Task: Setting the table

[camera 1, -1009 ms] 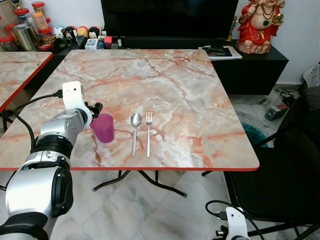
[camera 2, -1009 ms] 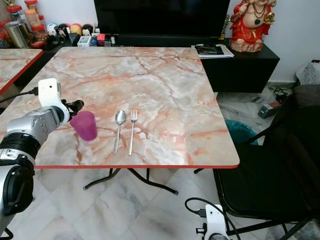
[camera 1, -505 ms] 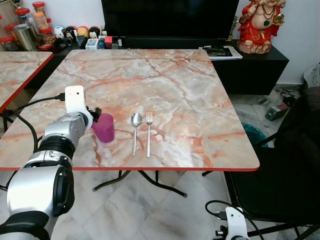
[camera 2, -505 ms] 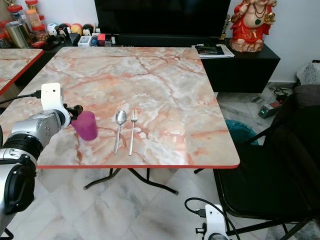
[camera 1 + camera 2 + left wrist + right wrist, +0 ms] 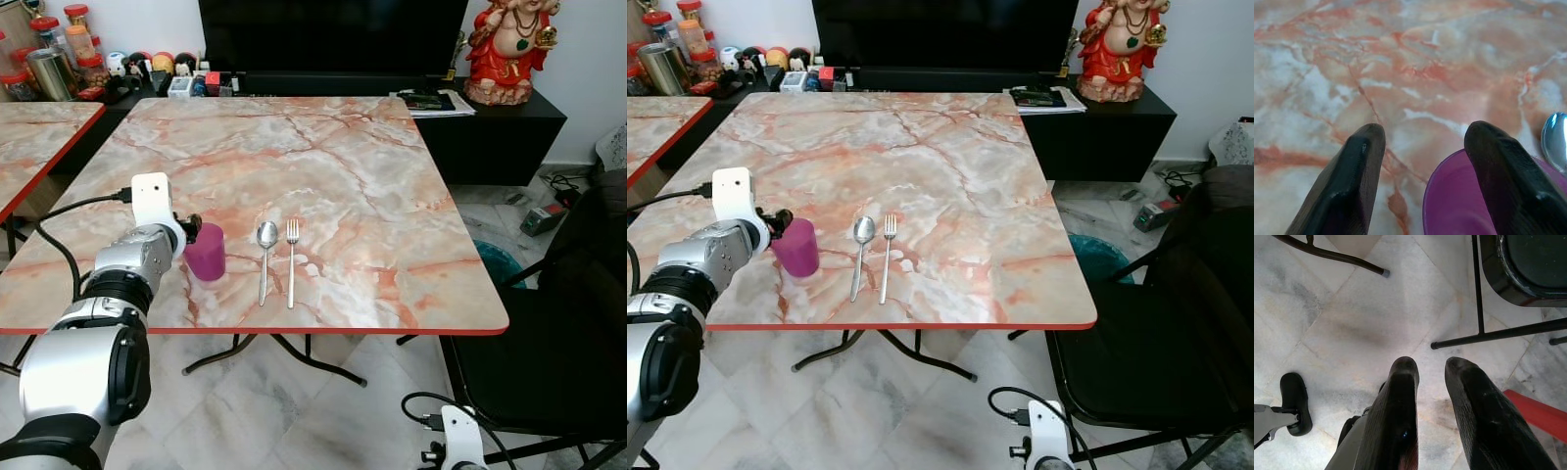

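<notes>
A purple cup (image 5: pixel 206 252) stands upright near the left front of the marble table (image 5: pixel 343 166). My left gripper (image 5: pixel 192 223) is at the cup's left rim and open. In the left wrist view one finger (image 5: pixel 1352 181) is outside the cup (image 5: pixel 1454 205) and the other (image 5: pixel 1508 181) lies over its mouth. Just right of the cup, a spoon (image 5: pixel 265 257) and a fork (image 5: pixel 291 259) lie side by side. My right gripper (image 5: pixel 1430 364) hangs low over the floor, with a narrow gap between its fingers and nothing in it.
A black chair (image 5: pixel 549 343) stands at the table's right front corner. A second marble table (image 5: pixel 39 137) is on the left. Behind are a black sideboard with jars (image 5: pixel 59 54), a dark screen and a red statue (image 5: pixel 507 49).
My left wrist has drifted slightly to the right and toward the table's front edge beside the cup. The cup, spoon and fork have barely shifted.
</notes>
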Robot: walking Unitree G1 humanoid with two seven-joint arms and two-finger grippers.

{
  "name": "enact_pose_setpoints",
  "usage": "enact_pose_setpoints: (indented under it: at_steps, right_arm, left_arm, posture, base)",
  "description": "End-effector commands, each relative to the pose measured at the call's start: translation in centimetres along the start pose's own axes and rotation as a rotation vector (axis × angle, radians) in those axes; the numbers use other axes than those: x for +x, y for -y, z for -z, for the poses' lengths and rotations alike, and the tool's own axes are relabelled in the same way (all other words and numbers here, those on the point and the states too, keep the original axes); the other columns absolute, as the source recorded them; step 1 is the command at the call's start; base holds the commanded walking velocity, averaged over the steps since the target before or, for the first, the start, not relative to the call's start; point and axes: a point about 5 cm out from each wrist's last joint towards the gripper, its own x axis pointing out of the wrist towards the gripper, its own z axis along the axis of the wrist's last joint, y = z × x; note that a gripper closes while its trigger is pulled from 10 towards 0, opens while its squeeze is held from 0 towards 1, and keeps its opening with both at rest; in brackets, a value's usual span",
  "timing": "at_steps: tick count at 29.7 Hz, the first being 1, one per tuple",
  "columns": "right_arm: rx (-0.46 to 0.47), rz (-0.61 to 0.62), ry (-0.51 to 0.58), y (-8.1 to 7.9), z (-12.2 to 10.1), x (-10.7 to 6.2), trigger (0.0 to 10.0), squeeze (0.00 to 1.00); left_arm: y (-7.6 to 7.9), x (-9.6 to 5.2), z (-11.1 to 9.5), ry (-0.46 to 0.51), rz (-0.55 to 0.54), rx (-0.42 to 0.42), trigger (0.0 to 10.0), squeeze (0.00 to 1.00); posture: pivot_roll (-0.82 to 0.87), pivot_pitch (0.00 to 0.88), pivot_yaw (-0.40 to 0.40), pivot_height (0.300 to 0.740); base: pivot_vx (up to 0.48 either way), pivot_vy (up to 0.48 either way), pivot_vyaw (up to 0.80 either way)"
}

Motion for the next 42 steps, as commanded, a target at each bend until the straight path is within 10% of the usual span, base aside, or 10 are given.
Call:
enact_pose_setpoints:
  at_steps: [1,25,42]
  right_arm:
    - [0.022,-0.002,0.001,-0.1,0.0,0.0,10.0,0.0]
    - [0.022,-0.001,0.015,0.0,-0.2,0.0,10.0,0.0]
    - [0.023,-0.002,0.014,-0.1,-0.2,0.0,10.0,0.0]
  left_arm:
    - [-0.2,0.1,1.3,-0.054,-0.009,-0.006,10.0,0.0]
    - [-0.1,-1.0,-5.3,0.134,0.036,0.031,10.0,0.0]
    - [-0.7,-1.2,-3.1,0.074,0.049,0.047,10.0,0.0]
  posture:
    - [0.07,0.0,0.006,0.74]
    - [0.07,0.0,0.004,0.74]
    - [0.08,0.0,-0.001,0.74]
  base:
    - [0.0,0.0,0.0]
    - [0.0,0.0,0.0]
    - [0.0,0.0,0.0]
